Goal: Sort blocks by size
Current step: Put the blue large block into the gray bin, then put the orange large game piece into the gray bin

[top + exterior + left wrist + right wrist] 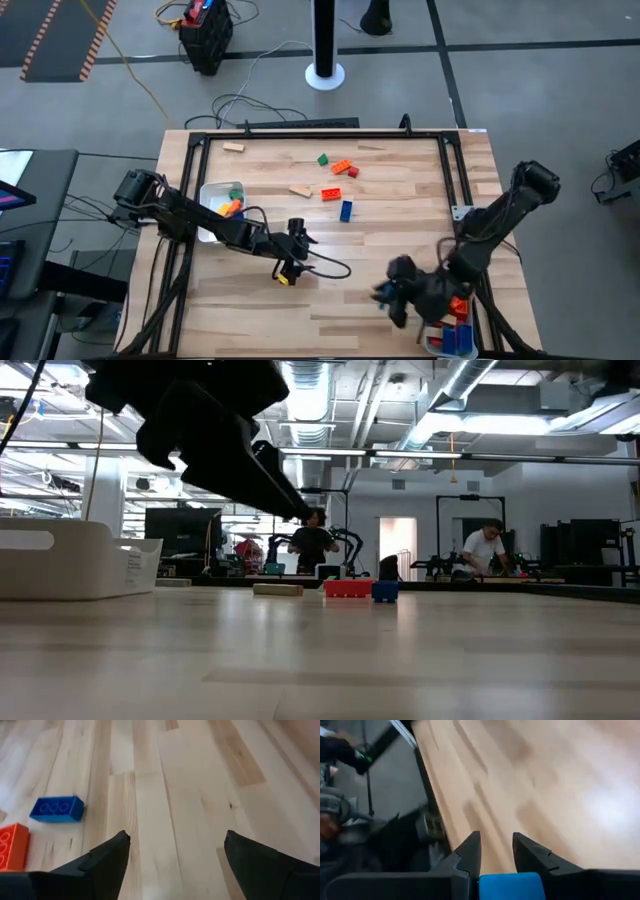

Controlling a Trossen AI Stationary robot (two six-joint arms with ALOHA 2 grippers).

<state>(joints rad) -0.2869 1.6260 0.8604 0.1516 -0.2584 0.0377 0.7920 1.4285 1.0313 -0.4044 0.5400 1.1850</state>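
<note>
Your right gripper grips a blue block near the table's right front corner. 6 loose blocks lie mid-table. Your left gripper, jaws wide apart and empty, hovers nearby.

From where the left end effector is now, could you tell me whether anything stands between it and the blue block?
Nothing visible does. The left end effector is open over bare wood; the blue block lies ahead, an orange block beside it, off the direct line.
</note>
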